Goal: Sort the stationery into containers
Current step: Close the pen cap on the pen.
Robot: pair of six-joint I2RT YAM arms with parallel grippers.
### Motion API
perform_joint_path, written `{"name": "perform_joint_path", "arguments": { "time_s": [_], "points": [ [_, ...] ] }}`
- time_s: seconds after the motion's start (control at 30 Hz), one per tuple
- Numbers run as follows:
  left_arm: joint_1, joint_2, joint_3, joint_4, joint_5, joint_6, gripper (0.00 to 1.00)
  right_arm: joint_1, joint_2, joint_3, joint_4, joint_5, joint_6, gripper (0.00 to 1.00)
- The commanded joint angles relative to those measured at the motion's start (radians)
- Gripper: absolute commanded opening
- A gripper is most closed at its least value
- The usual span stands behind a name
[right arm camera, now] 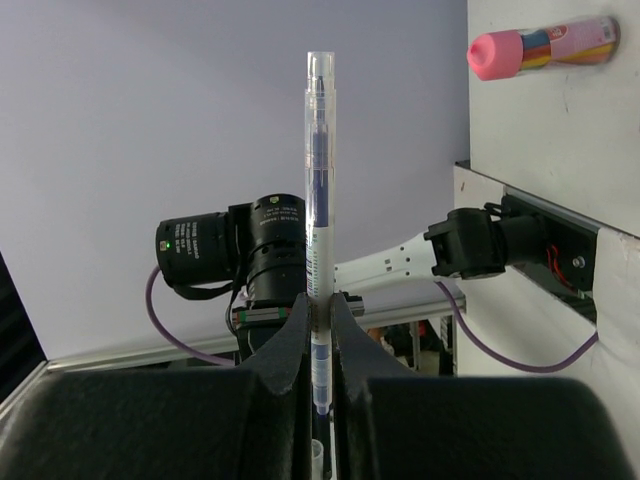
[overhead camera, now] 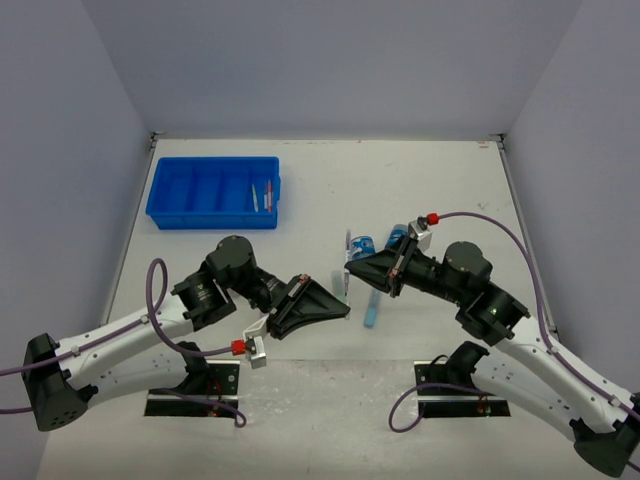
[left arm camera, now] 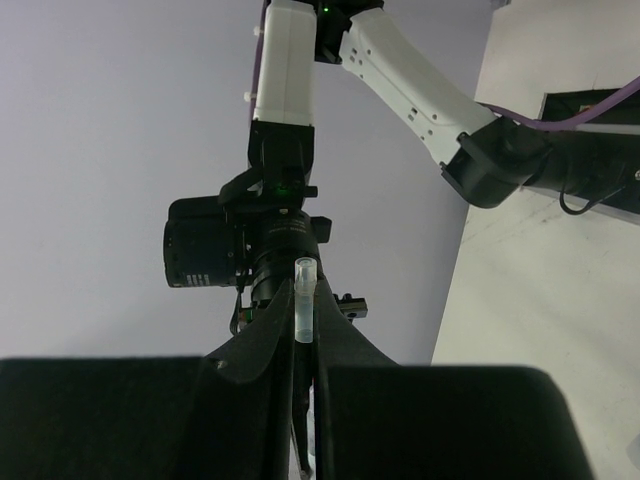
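Tray of bright blue plastic [overhead camera: 213, 190], rectangular and divided, sits at the far left of the white table [overhead camera: 450, 190], with two thin pens [overhead camera: 261, 197] in its rightmost compartment. A blue marker stick [overhead camera: 372, 312] lies mid-table.

Left wrist: the left gripper [left arm camera: 305, 345] pinches a clear thin tube [left arm camera: 305, 295].

Right wrist: the right gripper [right arm camera: 320, 320] clamps a transparent blue-cored pen [right arm camera: 318, 200] between narrow fingers. A pink-capped bottle [right arm camera: 540, 48] lies on the table.

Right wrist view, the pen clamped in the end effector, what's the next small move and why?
Probably have the right end effector slide its pen endwise toward the clear tube the left end effector pinches: they're tip to tip, with tube and pen ends nearly meeting.
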Motion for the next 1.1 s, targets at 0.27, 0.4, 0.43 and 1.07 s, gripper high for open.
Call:
{"name": "perform_joint_path", "arguments": {
  "time_s": [0.27,0.4,0.43,1.07],
  "points": [
    [0.019,-0.003,0.041,-0.026,0.015,0.050,0.00,0.020,-0.017,0.041,-0.012,0.070,-0.025,0.00],
    [0.019,-0.010,0.037,-0.035,0.028,0.049,0.00,0.020,-0.008,0.053,-0.025,0.090,-0.028,0.00],
    [0.019,-0.012,0.036,-0.036,0.031,0.049,0.00,0.020,-0.007,0.056,-0.031,0.095,-0.030,0.00],
    [0.020,-0.017,0.041,-0.058,0.041,0.068,0.00,0.021,-0.013,0.077,-0.048,0.103,-0.030,0.00]
  ]
}}
